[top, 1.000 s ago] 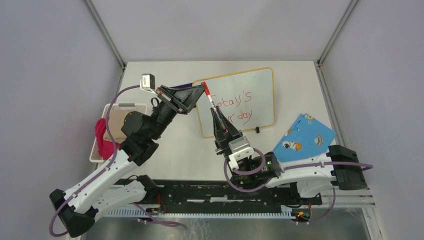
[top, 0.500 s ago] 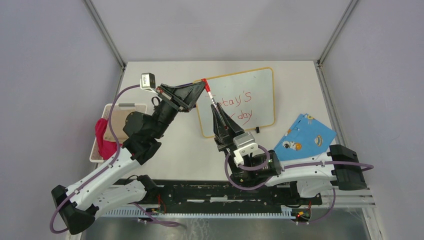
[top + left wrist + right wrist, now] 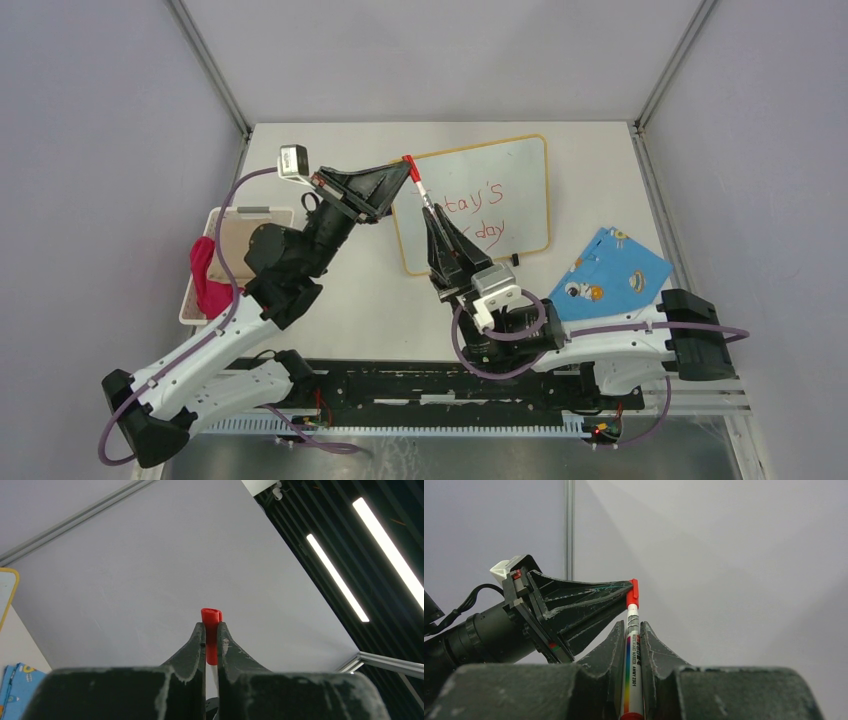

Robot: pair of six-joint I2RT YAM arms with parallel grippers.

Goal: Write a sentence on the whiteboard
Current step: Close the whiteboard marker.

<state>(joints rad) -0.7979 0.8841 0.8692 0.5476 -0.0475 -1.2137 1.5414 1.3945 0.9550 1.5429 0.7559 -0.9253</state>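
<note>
Crossing the whiteboard (image 3: 520, 165), a marker (image 3: 419, 190) apparently hides part of the sentence (image 3: 478, 200).

Red cap (image 3: 211, 630), white marker (image 3: 632, 680), yellow-framed whiteboard (image 3: 510, 170) (red writing (image 3: 480, 205)).

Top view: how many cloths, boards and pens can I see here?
Cloths: 2, the blue patterned cloth and the pink cloth
Boards: 1, the whiteboard
Pens: 1, the red-capped marker
Total: 4

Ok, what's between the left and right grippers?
A marker bridges them: the left gripper pinches its red cap, and the right gripper grips it below. Clearest in the right wrist view.
</note>
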